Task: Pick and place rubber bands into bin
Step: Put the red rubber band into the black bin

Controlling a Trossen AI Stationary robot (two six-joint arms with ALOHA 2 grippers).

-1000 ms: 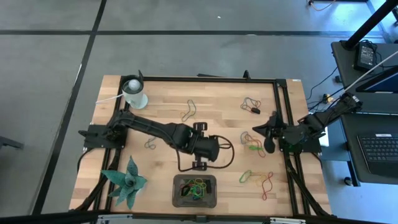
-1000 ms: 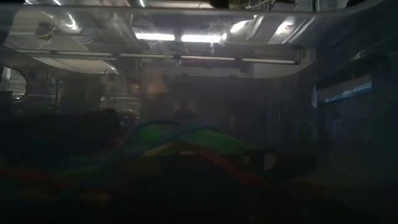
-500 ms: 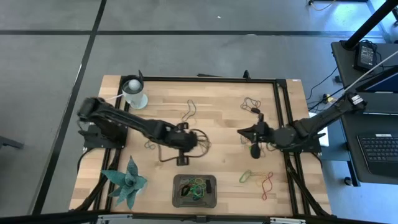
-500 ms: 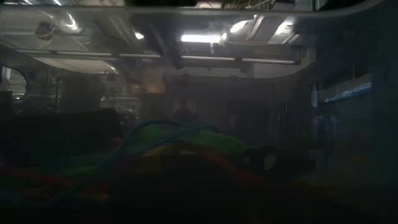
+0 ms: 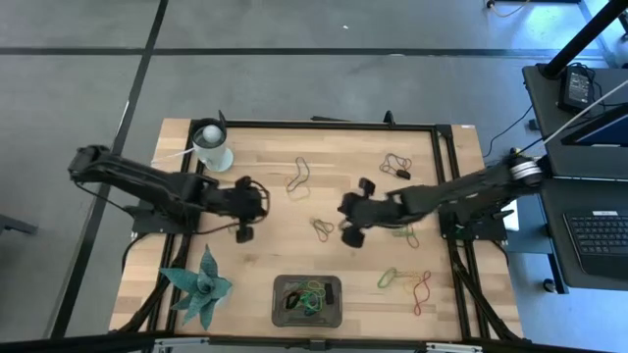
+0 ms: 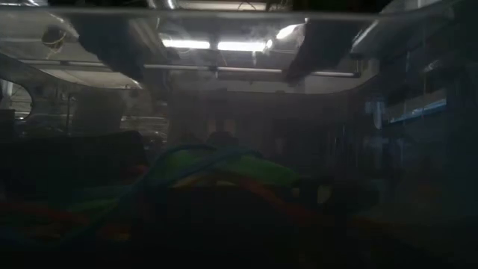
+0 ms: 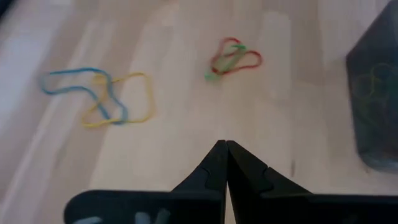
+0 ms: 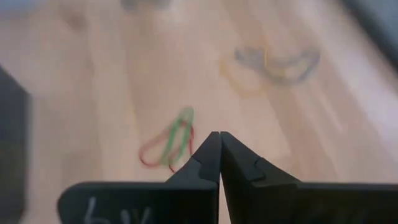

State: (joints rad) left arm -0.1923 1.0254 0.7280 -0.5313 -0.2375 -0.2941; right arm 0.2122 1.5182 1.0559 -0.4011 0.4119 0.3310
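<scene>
Our left gripper (image 5: 253, 199) has pulled back from the middle of the light wooden table (image 5: 265, 147) toward its own side. Our right gripper (image 5: 345, 212) has reached in from its edge to the middle. Both are pinched tight shut and hold nothing we can see. We think the right one is going for the loose rubber bands (image 5: 322, 228) just beside it, and it must open first.

The small dark grey bin (image 5: 279, 300) sits at the near edge. It already holds a tangle of green, yellow and red bands (image 5: 310, 295). More bands lie scattered on the wood. The white round cup (image 5: 212, 149) stands in a far corner, and we cannot tell what is in it.
</scene>
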